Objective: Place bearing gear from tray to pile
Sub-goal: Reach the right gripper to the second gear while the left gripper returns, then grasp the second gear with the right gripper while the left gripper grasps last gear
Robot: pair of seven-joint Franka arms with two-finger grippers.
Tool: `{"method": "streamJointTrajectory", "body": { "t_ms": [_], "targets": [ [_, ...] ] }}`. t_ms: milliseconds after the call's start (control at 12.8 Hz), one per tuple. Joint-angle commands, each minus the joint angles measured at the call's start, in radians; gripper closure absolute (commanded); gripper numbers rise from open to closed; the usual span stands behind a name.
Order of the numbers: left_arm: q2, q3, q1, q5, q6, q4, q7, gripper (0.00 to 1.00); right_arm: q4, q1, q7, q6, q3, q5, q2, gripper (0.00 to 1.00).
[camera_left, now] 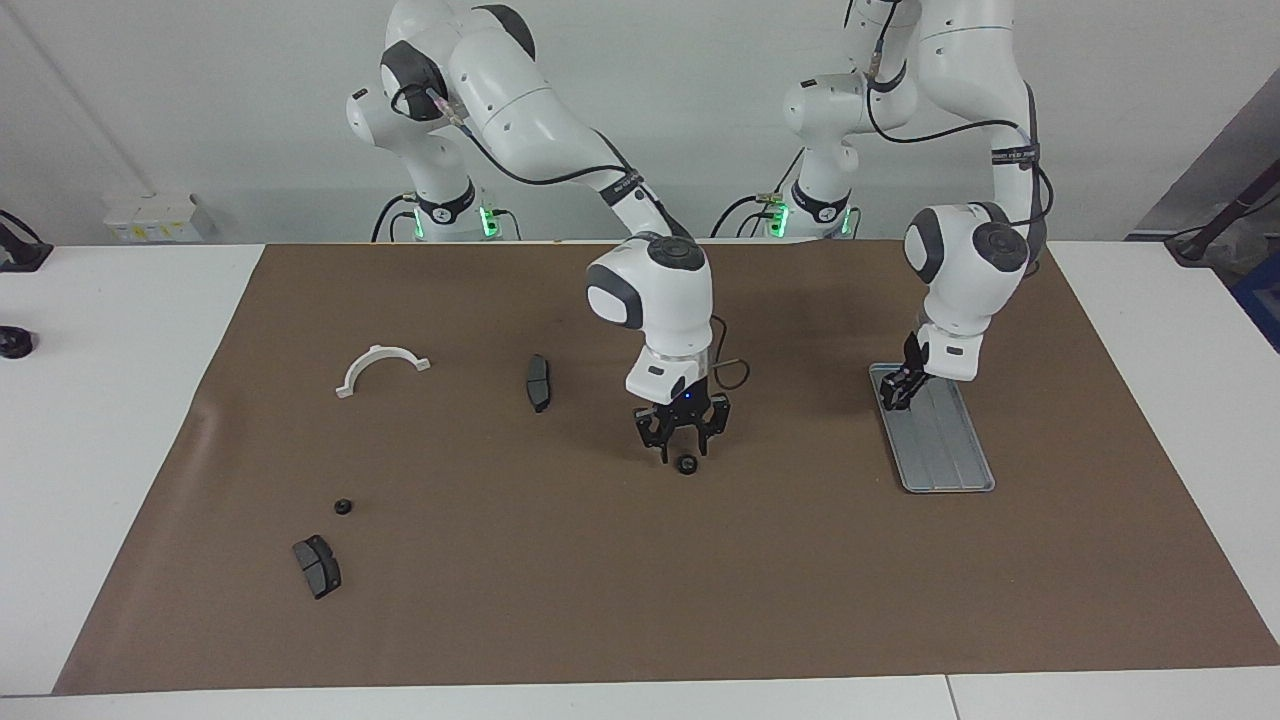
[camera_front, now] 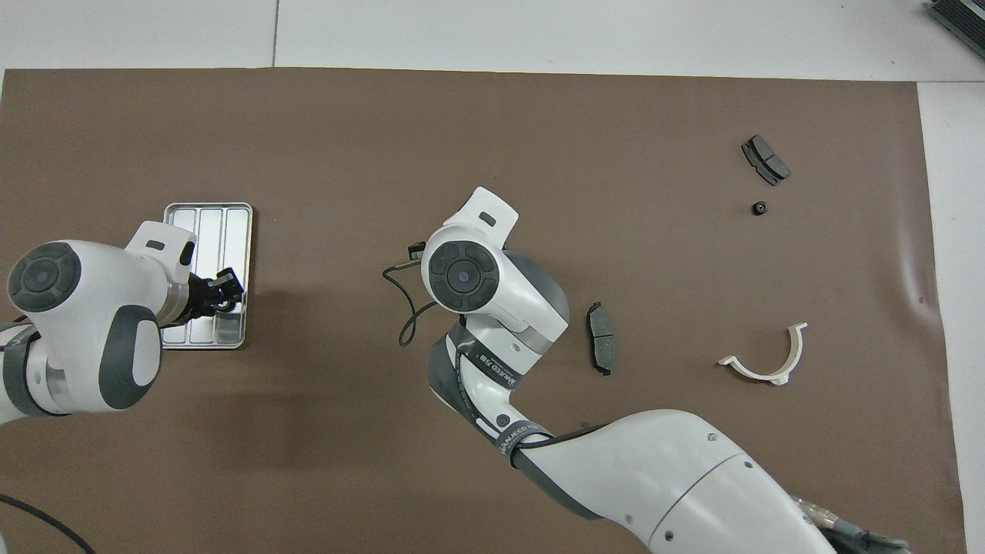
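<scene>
The grey ridged tray [camera_left: 945,450] [camera_front: 204,223] lies toward the left arm's end of the mat. My left gripper [camera_left: 893,394] [camera_front: 228,292] is down on the tray's end nearest the robots, right at a small black bearing gear [camera_front: 224,305] that it mostly covers. My right gripper [camera_left: 684,450] hangs open just above mid-mat, its fingertips apart and empty, hidden under its own wrist in the overhead view. A black gear [camera_left: 686,465] lies on the mat directly by it. Another small black ring [camera_left: 343,506] [camera_front: 759,208] lies toward the right arm's end.
Two dark brake pads [camera_left: 538,382] [camera_left: 317,566] and a white half-ring [camera_left: 381,367] lie on the brown mat toward the right arm's end. A loose cable [camera_left: 730,375] loops off the right wrist.
</scene>
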Motion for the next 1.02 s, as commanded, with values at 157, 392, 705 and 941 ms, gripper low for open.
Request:
{"method": "streamJointTrajectory", "body": {
  "t_ms": [157,392,705,941],
  "targets": [
    [-0.022,0.014,-0.005,-0.019,0.059,-0.034,0.068,0.53,-0.032,-0.009,0.003,0.031,0.006,-0.024,-0.008,0.37],
    [-0.019,0.014,-0.008,-0.019,0.061,-0.036,0.074,0.53,-0.031,-0.018,-0.026,0.033,0.006,-0.024,-0.006,0.37],
    [-0.013,0.014,-0.008,-0.019,0.065,-0.038,0.077,0.61,-0.023,-0.015,-0.046,0.038,0.006,-0.024,0.015,0.37],
    [-0.007,0.014,-0.012,-0.019,0.080,-0.044,0.079,1.00,-0.022,-0.005,-0.046,0.050,0.006,-0.024,0.022,0.36]
  ]
}}
